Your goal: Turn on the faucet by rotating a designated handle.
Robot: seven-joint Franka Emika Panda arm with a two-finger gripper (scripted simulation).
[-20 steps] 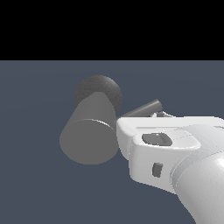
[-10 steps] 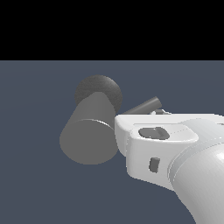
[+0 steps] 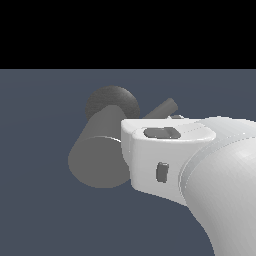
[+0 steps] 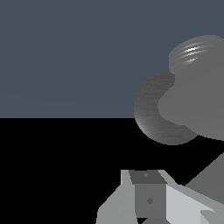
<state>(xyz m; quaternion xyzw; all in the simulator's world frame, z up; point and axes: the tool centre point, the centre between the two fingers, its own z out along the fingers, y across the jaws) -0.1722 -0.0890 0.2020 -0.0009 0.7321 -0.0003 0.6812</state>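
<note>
In the exterior view the faucet (image 3: 97, 157) is a thick matte grey cylinder pointing toward the camera, on a darker round base (image 3: 111, 101). Its handle (image 3: 162, 108), a thin grey rod, slants up from behind my white hand (image 3: 165, 155), and only its outer end shows. The hand covers the cylinder's side on the exterior view's right and hides the fingers there. In the wrist view the faucet (image 4: 197, 98) fills one side, close ahead. My gripper (image 4: 151, 194) shows only as grey and white finger parts at the frame's edge, and its opening cannot be read.
The faucet stands on a plain blue-grey floor (image 3: 45, 115). My thick white forearm (image 3: 225, 190) fills the exterior view's lower right. Nothing else shows.
My hand has shifted toward the exterior view's left and upward, covering more of the cylinder. The visible end of the handle has swung higher.
</note>
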